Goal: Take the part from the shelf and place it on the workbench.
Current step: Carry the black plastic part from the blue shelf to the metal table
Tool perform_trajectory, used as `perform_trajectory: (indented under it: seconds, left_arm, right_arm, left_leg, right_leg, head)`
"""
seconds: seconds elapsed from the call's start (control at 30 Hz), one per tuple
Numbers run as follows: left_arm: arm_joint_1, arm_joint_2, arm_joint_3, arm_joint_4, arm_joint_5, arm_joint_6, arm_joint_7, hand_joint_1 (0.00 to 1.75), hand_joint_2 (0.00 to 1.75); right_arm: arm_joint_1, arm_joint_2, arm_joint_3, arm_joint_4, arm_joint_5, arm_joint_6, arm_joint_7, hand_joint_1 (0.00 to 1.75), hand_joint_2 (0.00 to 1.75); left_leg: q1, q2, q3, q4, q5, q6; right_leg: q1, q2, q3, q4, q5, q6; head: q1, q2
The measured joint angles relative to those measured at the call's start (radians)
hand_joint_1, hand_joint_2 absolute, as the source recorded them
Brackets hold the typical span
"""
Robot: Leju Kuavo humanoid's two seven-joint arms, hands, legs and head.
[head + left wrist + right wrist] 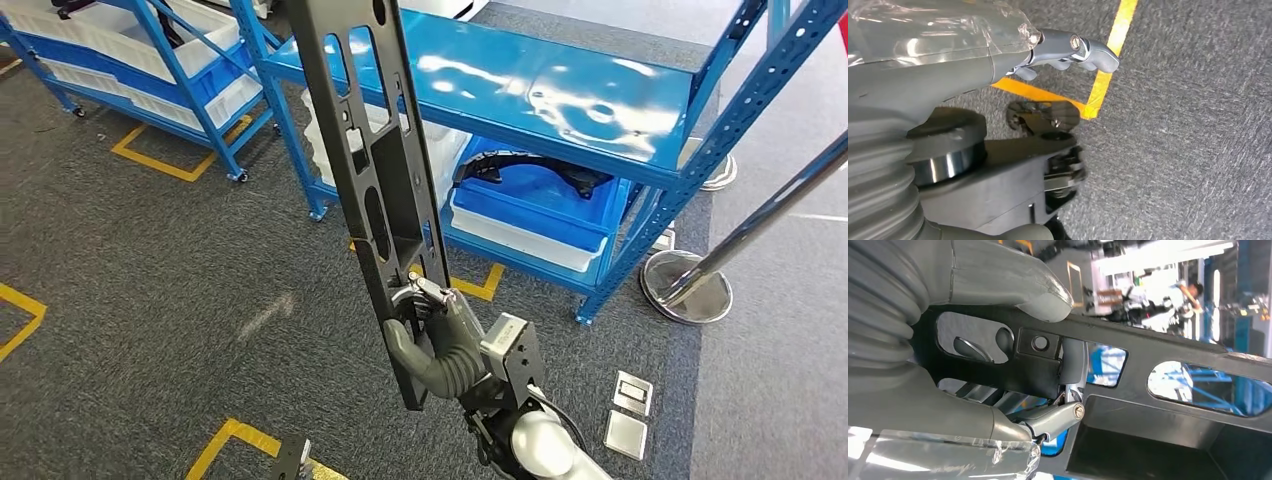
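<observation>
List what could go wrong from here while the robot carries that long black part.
1. The right hand grips the long black part near its lower end, so most of its length stands above the grip; it could tip or twist in the fingers.
2. The part's upper end rises in front of the blue shelf; turning may knock it against the frame.
3. The upright part may hide the path ahead from the head view.

The right hand [440,335] is raised and clenched; the left hand [1068,50] hangs with fingers extended.
</observation>
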Motion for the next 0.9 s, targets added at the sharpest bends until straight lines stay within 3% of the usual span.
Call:
perform_trajectory:
  seconds: [0.03,0.07,0.17,0.23,0.3,0.33,0.4,0.47,0.5,0.53,0.57,0.6,0.63,0.7,0.77,0.83,0.87,0.9]
  left_arm:
    - [0.002,0.0,0.0,0.0,-0.002,0.0,0.001,0.0,1.75]
    - [0.003,0.001,0.0,0.0,-0.003,-0.001,0.001,0.0,1.75]
    - [0.005,0.006,0.0,0.001,-0.009,-0.001,0.005,0.0,1.75]
    - [0.006,0.008,0.0,0.001,-0.013,-0.002,0.006,0.0,1.75]
    - [0.01,0.009,0.0,0.001,-0.014,-0.002,0.008,0.0,1.75]
    - [0.012,0.009,0.0,0.0,-0.014,-0.002,0.009,0.0,1.75]
    - [0.014,0.01,0.0,0.0,-0.014,-0.002,0.01,0.0,1.75]
    - [0.014,0.01,0.0,0.0,-0.015,-0.002,0.01,0.0,1.75]
    - [0.014,0.01,0.0,0.0,-0.016,-0.002,0.01,0.0,1.75]
    - [0.015,0.01,0.0,0.0,-0.016,-0.002,0.01,0.0,1.75]
    - [0.017,0.01,0.0,0.0,-0.017,-0.001,0.01,0.0,1.75]
    - [0.019,0.01,0.0,0.0,-0.018,0.0,0.01,0.0,1.75]
    - [0.02,0.01,0.0,0.0,-0.02,0.0,0.01,0.0,1.75]
    - [0.02,0.01,0.0,-0.001,-0.022,0.001,0.01,0.0,1.75]
    - [0.021,0.01,0.0,-0.001,-0.023,0.002,0.01,0.0,1.75]
    - [0.026,0.01,0.0,-0.002,-0.023,0.003,0.01,0.0,1.75]
    - [0.029,0.01,0.0,-0.002,-0.024,0.005,0.01,0.0,1.75]
    - [0.031,0.01,-0.001,-0.003,-0.024,0.008,0.011,0.0,1.75]
  right_arm:
    - [0.002,0.0,0.0,0.0,0.0,-0.002,0.004,1.75,1.75]
    - [0.003,0.0,0.0,0.0,0.002,-0.004,0.009,1.75,1.75]
    - [0.006,0.0,0.0,0.0,0.006,-0.015,0.021,1.75,1.75]
    - [0.01,-0.001,-0.001,-0.003,0.01,-0.021,0.026,1.75,1.75]
    - [0.013,-0.001,-0.001,-0.006,0.012,-0.023,0.029,1.75,1.75]
    - [0.015,-0.001,-0.001,-0.008,0.012,-0.023,0.03,1.75,1.75]
    - [0.016,-0.002,-0.002,-0.011,0.012,-0.025,0.031,1.75,1.75]
    - [0.021,-0.003,-0.004,-0.012,0.012,-0.027,0.032,1.75,1.75]
    - [0.026,-0.005,-0.005,-0.013,0.012,-0.029,0.034,1.75,1.75]
    - [0.031,-0.006,-0.006,-0.013,0.012,-0.031,0.036,1.75,1.75]
    - [0.036,-0.008,-0.006,-0.014,0.013,-0.032,0.038,1.75,1.75]
    - [0.039,-0.009,-0.007,-0.015,0.013,-0.033,0.04,1.75,1.75]
    - [0.04,-0.01,-0.007,-0.017,0.013,-0.034,0.042,1.75,1.75]
    - [0.041,-0.012,-0.008,-0.022,0.014,-0.035,0.043,1.75,1.75]
    - [0.044,-0.014,-0.009,-0.028,0.015,-0.035,0.043,1.75,1.75]
    - [0.047,-0.016,-0.009,-0.031,0.015,-0.035,0.044,1.75,1.75]
    - [0.048,-0.016,-0.009,-0.034,0.015,-0.035,0.044,1.75,1.75]
    - [0.049,-0.017,-0.01,-0.037,0.015,-0.035,0.044,1.75,1.75]
  left_leg:
    - [0.002,0.004,-0.013,0.03,-0.004,-0.004]
    - [0.004,0.007,-0.007,0.022,0.01,-0.007]
    - [0.003,0.039,0.089,-0.158,0.094,-0.007]
    - [-0.004,0.054,0.119,-0.225,0.11,0.006]
    - [-0.008,0.042,0.114,-0.229,0.114,0.023]
    - [-0.007,0.035,0.112,-0.232,0.118,0.03]
    - [-0.003,0.02,0.108,-0.238,0.129,0.046]
    - [-0.002,0.004,0.1,-0.239,0.136,0.054]
    - [-0.002,-0.006,0.096,-0.239,0.139,0.056]
    - [-0.003,-0.018,0.093,-0.239,0.141,0.056]
    - [-0.003,-0.03,0.09,-0.238,0.143,0.055]
    - [-0.002,-0.042,0.089,-0.237,0.145,0.053]
    - [-0.002,-0.055,0.088,-0.236,0.147,0.05]
    - [-0.001,-0.078,0.084,-0.233,0.15,0.043]
    - [0.0,-0.097,0.076,-0.232,0.157,0.031]
    - [0.003,-0.116,0.07,-0.238,0.165,0.015]
    - [0.004,-0.112,0.068,-0.236,0.165,0.009]
    - [0.003,-0.093,0.061,-0.222,0.155,0.005]
  right_leg:
    - [0.0,-0.012,-0.002,0.004,-0.002,0.0]
    - [0.0,-0.024,-0.004,0.008,-0.004,0.001]
    - [0.0,-0.053,-0.009,0.029,-0.015,0.011]
    - [0.003,-0.066,-0.011,0.039,-0.021,0.022]
    - [0.004,-0.077,-0.011,0.04,-0.021,0.032]
    - [0.002,-0.076,-0.012,0.044,-0.024,0.038]
    - [-0.004,-0.042,-0.029,0.085,-0.059,0.049]
    - [-0.009,0.004,-0.078,0.202,-0.131,0.055]
    - [-0.01,0.015,-0.106,0.271,-0.164,0.057]
    - [-0.011,0.018,-0.125,0.318,-0.18,0.058]
    - [-0.012,0.02,-0.129,0.332,-0.177,0.058]
    - [-0.013,0.021,-0.114,0.309,-0.157,0.057]
    - [-0.015,0.028,-0.082,0.247,-0.121,0.055]
    - [-0.019,0.072,-0.014,0.109,-0.068,0.051]
    - [-0.019,0.102,0.011,0.049,-0.054,0.048]
    - [-0.014,0.084,0.01,0.045,-0.049,0.041]
    - [-0.014,0.071,0.011,0.042,-0.045,0.034]
    - [-0.015,0.058,0.011,0.037,-0.04,0.027]
  head:
    - [-0.005,0.0]
    - [-0.011,0.0]
    - [-0.031,0.0]
    - [-0.04,0.0]
    - [-0.041,0.0]
    - [-0.041,0.0]
    - [-0.038,0.0]
    - [-0.025,0.0]
    - [-0.02,0.0]
    - [-0.016,0.0]
    - [-0.013,0.0]
    - [-0.01,0.0]
    - [-0.005,0.0]
    - [0.003,0.0]
    - [0.007,0.0]
    - [0.007,0.0]
    - [0.006,0.0]
    - [0.002,0.0]
